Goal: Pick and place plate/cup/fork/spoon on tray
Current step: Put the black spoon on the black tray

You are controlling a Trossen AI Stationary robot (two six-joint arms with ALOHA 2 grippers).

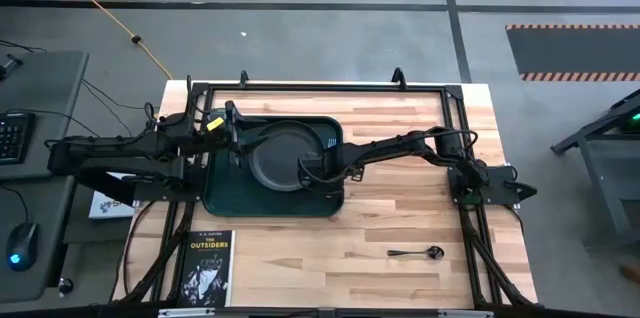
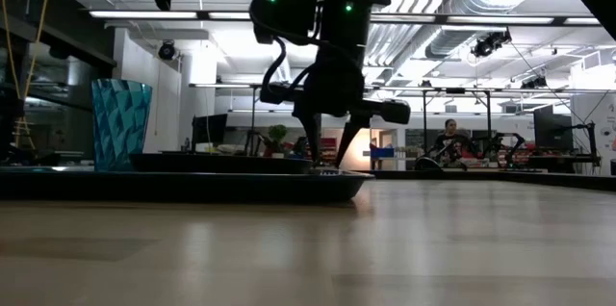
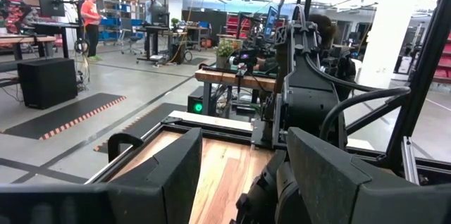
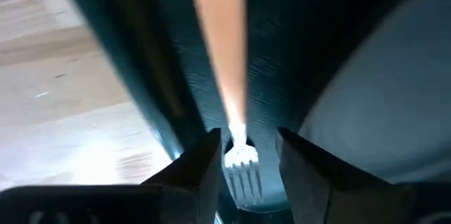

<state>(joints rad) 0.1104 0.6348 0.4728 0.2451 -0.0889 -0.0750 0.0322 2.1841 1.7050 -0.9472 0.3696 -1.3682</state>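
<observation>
The dark green tray [image 1: 225,193] lies left of the table's middle, with the dark plate [image 1: 278,148] resting flat on it. The teal cup [image 2: 120,123] stands upright on the tray at its left end in the low view. The tan-handled fork [image 4: 224,62] lies on the tray floor [image 4: 282,48] between the plate [image 4: 380,97] and the tray's rim. My right gripper [image 4: 243,164] is open and points down, one finger on either side of the fork's tines [image 4: 243,175]. My left gripper [image 3: 239,175] is open over the tray's left end. The dark spoon [image 1: 415,253] lies on the table at the near right.
A black book with white lettering [image 1: 208,268] lies at the table's near left corner. A dark metal frame [image 1: 320,88] runs around the table's edges. Bare wood shows to the right of the tray [image 1: 400,208].
</observation>
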